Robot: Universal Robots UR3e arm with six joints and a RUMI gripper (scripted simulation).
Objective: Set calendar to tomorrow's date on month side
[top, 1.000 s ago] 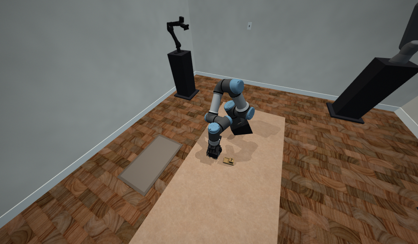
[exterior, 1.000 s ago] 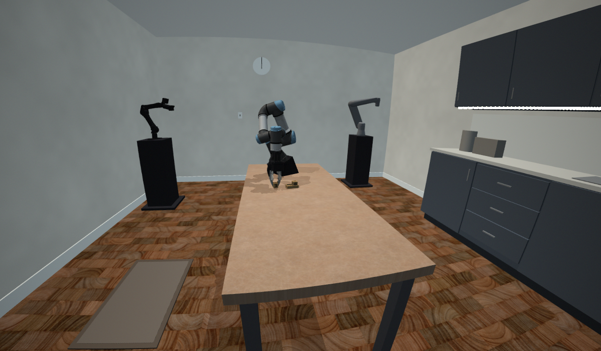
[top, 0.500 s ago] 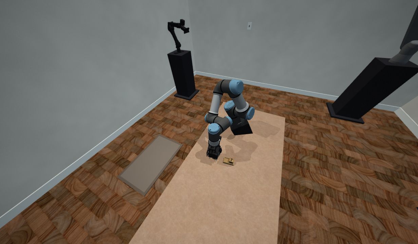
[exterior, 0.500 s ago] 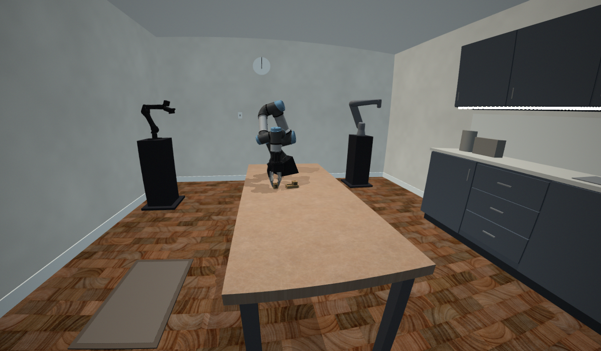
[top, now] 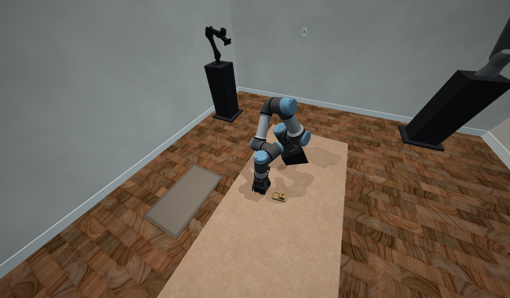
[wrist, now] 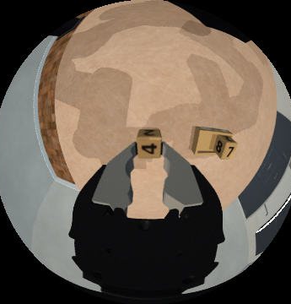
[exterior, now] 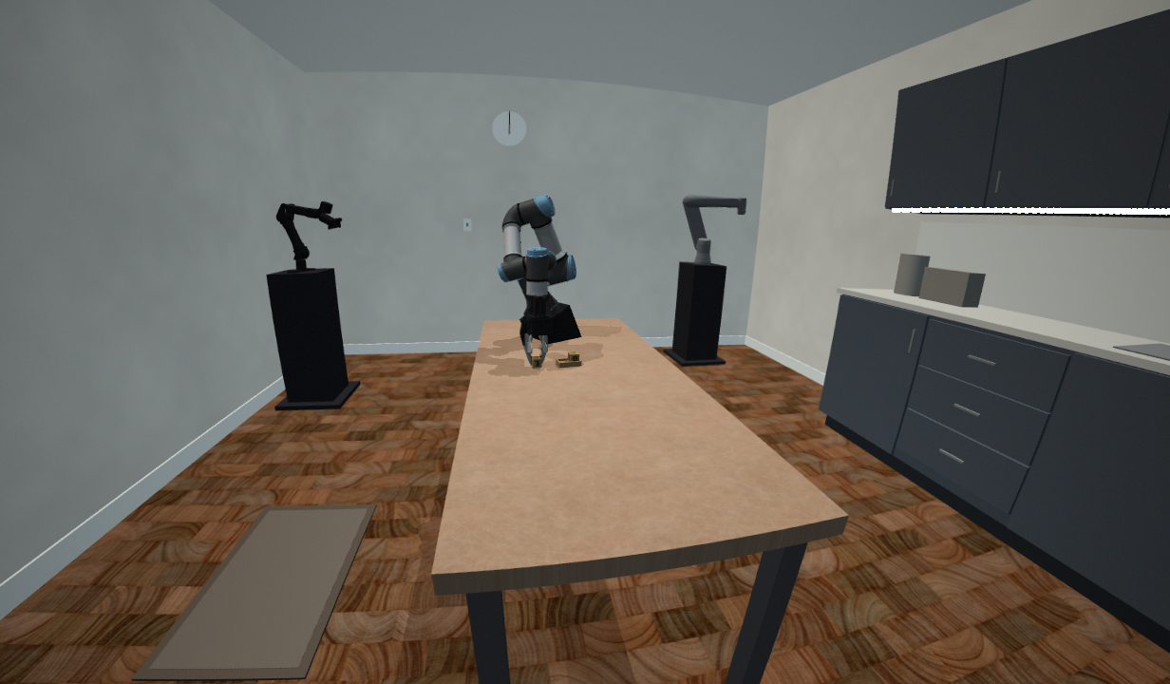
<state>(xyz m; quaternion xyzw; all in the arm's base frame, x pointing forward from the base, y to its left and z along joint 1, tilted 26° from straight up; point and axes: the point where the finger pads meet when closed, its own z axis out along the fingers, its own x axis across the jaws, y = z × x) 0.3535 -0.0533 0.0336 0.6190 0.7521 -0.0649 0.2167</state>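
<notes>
While the fingers grip one cube (wrist: 148, 144), its 4 face toward the wrist camera, the cube hangs just above the desk (wrist: 170, 63), beside the tray (wrist: 202, 140) holding the second cube (wrist: 225, 147). Regrasp step, by judgement; next, set it down to reorient.

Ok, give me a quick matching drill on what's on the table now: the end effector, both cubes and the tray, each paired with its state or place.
Things:
1. end effector
2. cube showing 4
3. cube showing 8 and 7
4. tray

States:
A. sits in the tray
B. has one slot vacant
C. shut on a cube
D. held off to the side of the tray

Pairs: 1-C, 2-D, 3-A, 4-B
</notes>
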